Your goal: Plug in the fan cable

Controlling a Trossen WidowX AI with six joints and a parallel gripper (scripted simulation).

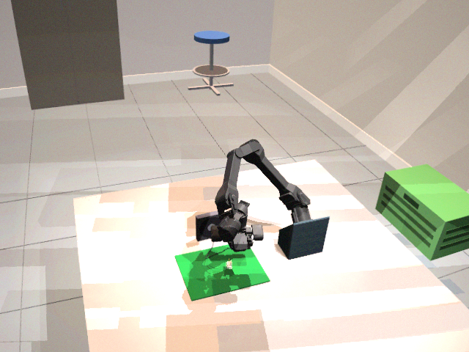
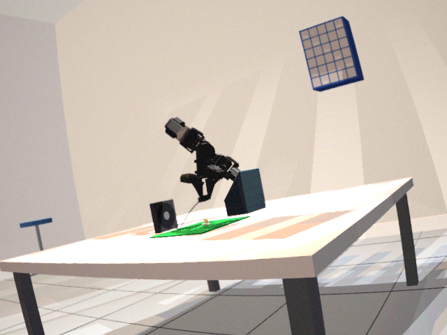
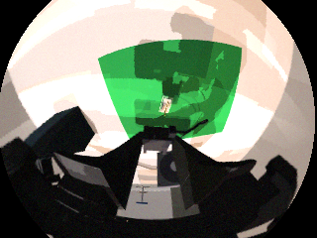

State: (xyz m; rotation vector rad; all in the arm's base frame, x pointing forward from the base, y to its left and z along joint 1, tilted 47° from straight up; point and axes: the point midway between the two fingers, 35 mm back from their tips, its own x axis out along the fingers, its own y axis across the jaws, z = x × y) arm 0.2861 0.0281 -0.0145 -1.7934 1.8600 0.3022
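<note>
The green board (image 1: 185, 267) (image 2: 171, 234) (image 3: 116, 79) lies flat on the table. The small pale header (image 1: 229, 267) (image 2: 206, 223) (image 3: 165, 104) stands near its middle. My gripper (image 1: 239, 246) (image 2: 204, 197) (image 3: 158, 137) is shut on the dark cable plug (image 3: 159, 131) and holds it well above the board. In the wrist view the header shows just beyond the fingertips. The thin black cable (image 2: 188, 213) (image 3: 197, 126) runs from the plug down toward the fan (image 1: 204, 227) (image 2: 163, 216) (image 3: 168, 166), which stands upright beside the board. The plug's underside and pins are hidden.
A dark blue wedge-shaped block (image 1: 308, 238) (image 2: 254, 190) (image 3: 64, 131) stands on the table beside the board, close to the arm's base. A green slatted box (image 1: 428, 204) and a blue stool (image 1: 211, 37) stand away from the table.
</note>
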